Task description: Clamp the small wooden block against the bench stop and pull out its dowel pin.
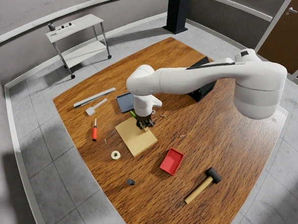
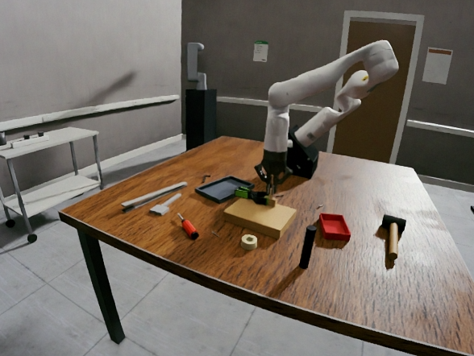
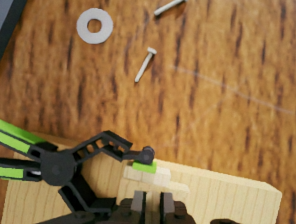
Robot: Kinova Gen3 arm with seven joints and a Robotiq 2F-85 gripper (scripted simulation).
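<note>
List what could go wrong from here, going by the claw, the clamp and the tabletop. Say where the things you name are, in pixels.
The claw (image 1: pixel 145 126) (image 2: pixel 272 192) (image 3: pixel 152 207) is low beside the spring clamp (image 1: pixel 132 113) (image 2: pixel 243 193) (image 3: pixel 57 167); a sideways swing might knock it loose. Its fingers are nearly closed, but a grip on the pin isn't clear, so lifting could leave the pin behind. Released outside the red tray (image 1: pixel 172 161) (image 2: pixel 334 226), a round pin might roll.

Arm (image 1: pixel 175 80) (image 2: pixel 312 85) reaching out from its base, elbow raised, wrist (image 1: pixel 142 106) (image 2: pixel 276 129) dropping near vertical. Gripper (image 1: pixel 145 124) (image 2: pixel 272 192) (image 3: pixel 152 207) pointing down, its fingertips standing close together, narrow gap between.
</note>
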